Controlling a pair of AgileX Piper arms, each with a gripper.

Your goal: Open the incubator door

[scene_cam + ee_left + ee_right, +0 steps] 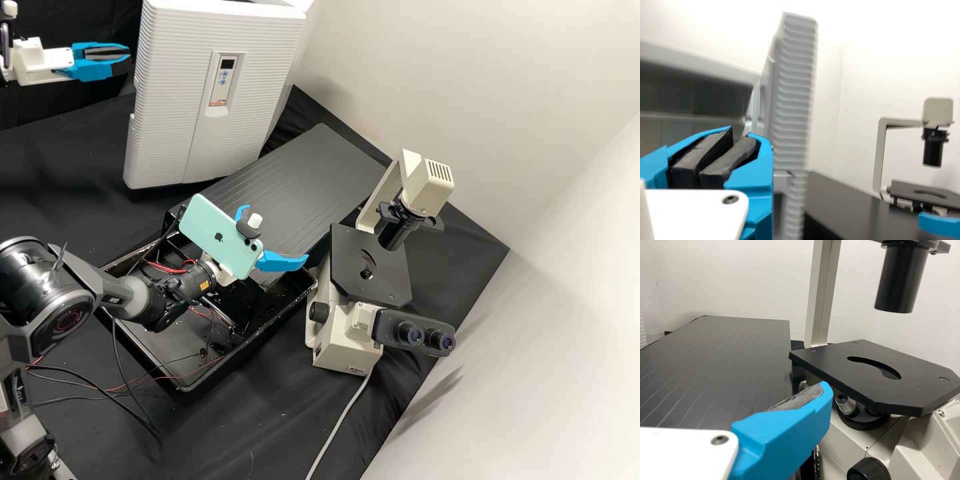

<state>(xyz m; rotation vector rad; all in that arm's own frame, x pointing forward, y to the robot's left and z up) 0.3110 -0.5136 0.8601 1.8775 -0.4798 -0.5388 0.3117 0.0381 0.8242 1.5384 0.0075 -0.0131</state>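
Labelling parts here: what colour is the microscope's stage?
The stage is black, clearest in the right wrist view.

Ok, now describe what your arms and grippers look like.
My right arm is dark grey with thick rounded joints, a ring marking, an orange label and red and black wires around its wrist, where a mint-green phone is mounted. My left gripper and right gripper have white bodies and bright blue fingers lined with dark grey pads.

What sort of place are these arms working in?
Most likely a biology laboratory: there's an inverted microscope with twin eyepieces, and a white ribbed incubator with a small control panel.
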